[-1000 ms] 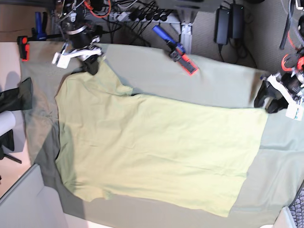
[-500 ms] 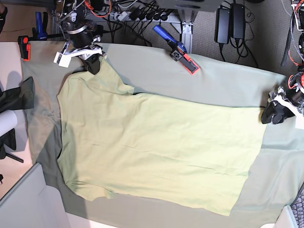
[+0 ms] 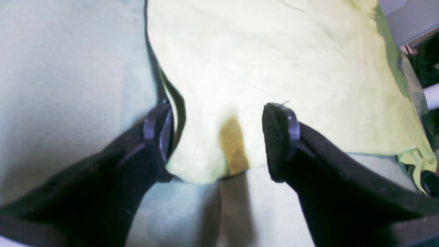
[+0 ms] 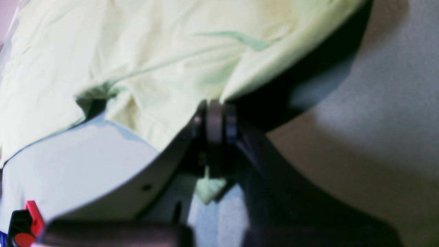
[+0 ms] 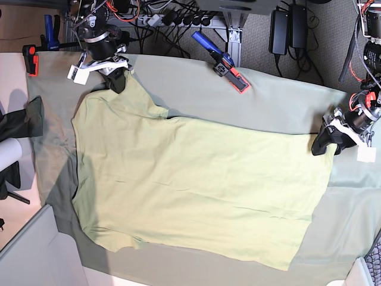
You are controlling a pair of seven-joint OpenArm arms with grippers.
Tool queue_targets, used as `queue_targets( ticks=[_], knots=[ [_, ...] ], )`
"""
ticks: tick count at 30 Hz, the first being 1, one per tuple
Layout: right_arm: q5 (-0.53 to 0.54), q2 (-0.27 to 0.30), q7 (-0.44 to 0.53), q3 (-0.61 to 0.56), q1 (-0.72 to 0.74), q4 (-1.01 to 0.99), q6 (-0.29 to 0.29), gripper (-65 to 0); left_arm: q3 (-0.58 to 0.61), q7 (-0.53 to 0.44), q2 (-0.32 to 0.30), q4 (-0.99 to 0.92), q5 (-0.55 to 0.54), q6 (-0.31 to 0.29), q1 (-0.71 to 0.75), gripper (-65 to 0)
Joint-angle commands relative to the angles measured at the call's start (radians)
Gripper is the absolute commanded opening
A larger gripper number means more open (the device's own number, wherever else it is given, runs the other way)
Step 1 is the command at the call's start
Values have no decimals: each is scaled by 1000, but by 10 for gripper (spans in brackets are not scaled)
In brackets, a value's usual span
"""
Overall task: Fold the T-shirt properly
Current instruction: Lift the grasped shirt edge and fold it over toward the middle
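The pale yellow-green T-shirt point(image 5: 196, 185) lies spread flat on the grey-green table cloth point(image 5: 268, 101). My right gripper point(image 5: 116, 80) is at the back left, shut on the T-shirt's upper corner by the sleeve. In the right wrist view the gripper point(image 4: 216, 120) pinches a fold of the T-shirt point(image 4: 103, 51). My left gripper point(image 5: 326, 146) is at the T-shirt's back right hem corner. In the left wrist view the gripper point(image 3: 219, 137) is open and the T-shirt's point(image 3: 257, 51) corner lies between its fingers point(image 3: 279, 137). The neck label is not in view.
A blue and red clamp point(image 5: 223, 62) holds the table cloth at the back edge, and a red clamp point(image 5: 30, 59) at the back left. Cables and power bricks point(image 5: 289, 27) lie behind the table. A dark object point(image 5: 21, 119) and a white roll point(image 5: 9, 152) are at the left.
My left gripper has moved down over the T-shirt's hem corner and now straddles it. My right gripper has stayed shut on its corner.
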Motion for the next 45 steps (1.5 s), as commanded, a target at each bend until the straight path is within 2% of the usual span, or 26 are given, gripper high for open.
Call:
queue_targets(
  ticks=[1, 4, 5, 7, 9, 12, 17, 22, 31, 38, 45],
  knots=[
    [-11, 8, -18, 1, -3, 6, 1, -650, 9, 45, -3, 0, 37, -14, 4, -354],
    [-31, 8, -18, 1, -3, 7, 1, -650, 9, 45, -4, 0, 82, -15, 4, -650],
    [-33, 8, -18, 2, 2, 7, 1, -650, 9, 45, -4, 0, 99, -26, 4, -650],
    [-33, 8, -21, 3, 8, 7, 2, -650, 1, 45, -7, 0, 105, -83, 4, -650],
    [-32, 8, -34, 14, 7, 17, 20, -650, -27, 56, -6, 4, 86, -83, 4, -650],
    [-7, 8, -100, 51, 7, 47, 20, -650, -81, 116, -18, 11, -24, -83, 4, -650],
    [58, 8, -201, 132, 6, 98, 36, -650, -125, 230, -76, 12, -149, -83, 7, -650],
    [88, 9, -206, 173, -23, 133, 46, -650, -125, 287, -120, 17, -263, -83, 23, -650],
    [88, 8, -209, 179, -124, 275, 45, -650, -129, 380, -134, 132, -429, -83, 106, -650],
    [88, 8, -197, 192, -93, 330, 45, -650, -129, 374, -134, 238, -432, -83, 118, -650],
    [50, 9, -197, 193, 48, 308, 45, -650, -129, 257, -134, 228, -285, -83, 51, -650]
  ],
)
